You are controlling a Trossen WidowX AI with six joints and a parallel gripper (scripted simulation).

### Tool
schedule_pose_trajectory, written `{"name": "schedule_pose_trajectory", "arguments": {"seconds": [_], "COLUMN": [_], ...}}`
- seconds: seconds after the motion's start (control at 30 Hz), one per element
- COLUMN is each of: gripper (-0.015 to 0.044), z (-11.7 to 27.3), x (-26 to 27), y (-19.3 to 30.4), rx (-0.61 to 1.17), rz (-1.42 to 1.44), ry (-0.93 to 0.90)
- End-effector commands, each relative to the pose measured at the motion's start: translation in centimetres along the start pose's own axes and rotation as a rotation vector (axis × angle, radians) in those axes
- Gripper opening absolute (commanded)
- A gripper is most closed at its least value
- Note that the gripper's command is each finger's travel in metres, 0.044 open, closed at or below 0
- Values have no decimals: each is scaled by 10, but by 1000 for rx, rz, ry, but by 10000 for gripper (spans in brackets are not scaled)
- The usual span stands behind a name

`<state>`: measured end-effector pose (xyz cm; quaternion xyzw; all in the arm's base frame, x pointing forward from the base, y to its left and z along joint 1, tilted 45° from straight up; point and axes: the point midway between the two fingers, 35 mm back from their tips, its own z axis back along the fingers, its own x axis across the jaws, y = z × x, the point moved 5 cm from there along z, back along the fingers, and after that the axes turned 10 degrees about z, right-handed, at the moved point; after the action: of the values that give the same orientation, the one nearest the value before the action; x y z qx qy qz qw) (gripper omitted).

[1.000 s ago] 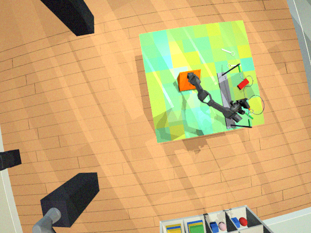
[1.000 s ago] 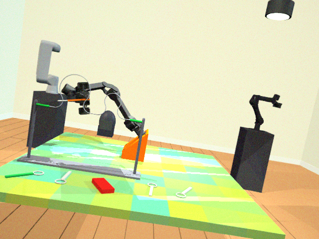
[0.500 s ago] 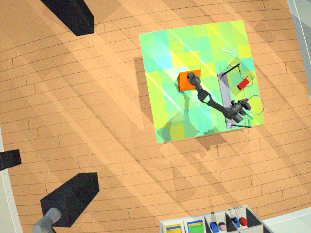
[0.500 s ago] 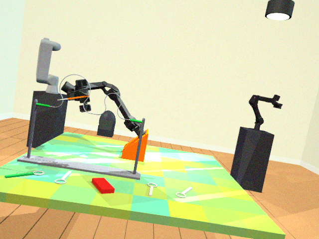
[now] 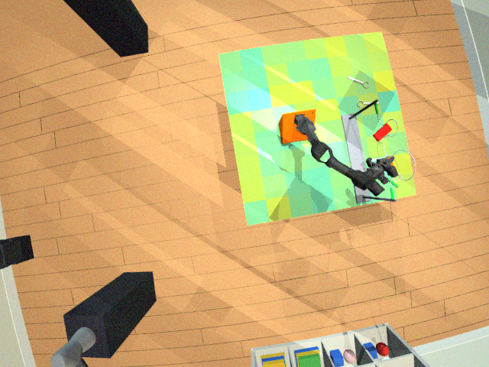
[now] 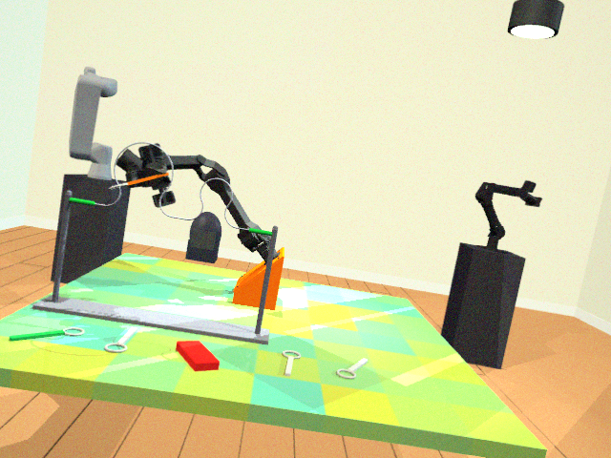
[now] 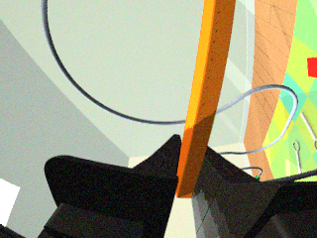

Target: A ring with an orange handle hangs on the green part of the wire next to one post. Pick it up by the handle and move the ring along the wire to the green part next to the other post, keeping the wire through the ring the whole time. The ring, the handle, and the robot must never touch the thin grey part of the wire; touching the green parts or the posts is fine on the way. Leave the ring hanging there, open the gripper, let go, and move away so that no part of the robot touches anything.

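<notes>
In the top view the gripper [image 5: 390,160] [image 6: 157,178] [image 7: 182,142] is at four o'clock from the orange base [image 5: 289,136] [image 6: 259,290]; the near post [image 5: 379,198] [image 6: 61,246] lies at six, the far post [image 5: 363,109] [image 6: 266,281] toward eleven. In the exterior view the jaws are clamped on the orange handle [image 6: 148,178] [image 7: 198,114], which points from two or three o'clock toward its pale ring end [image 6: 114,186]. That end is by the big loop of the wire [image 5: 415,164] [image 6: 139,142] [image 7: 163,122], at two o'clock from the near green part [image 6: 81,200]. Whether the wire runs through the ring is too small to tell. The wrist view shows the handle between the fingers, the ring out of sight. Pickup is done; this looks like an early stretch, with most bends, hanging, release and retreat left.
</notes>
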<state>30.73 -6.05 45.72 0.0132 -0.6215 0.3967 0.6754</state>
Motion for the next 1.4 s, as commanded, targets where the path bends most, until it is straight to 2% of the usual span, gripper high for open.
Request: {"name": "schedule_pose_trajectory", "arguments": {"seconds": [0.0,0.47,1.37], "gripper": [-150,-150,-150], "z": [0,2,1], "x": [9,18,19], "y": [-2,-4,-3], "rx": [6,9,15], "rz": [-24,14,287], "ry": [-21,10,184]}}
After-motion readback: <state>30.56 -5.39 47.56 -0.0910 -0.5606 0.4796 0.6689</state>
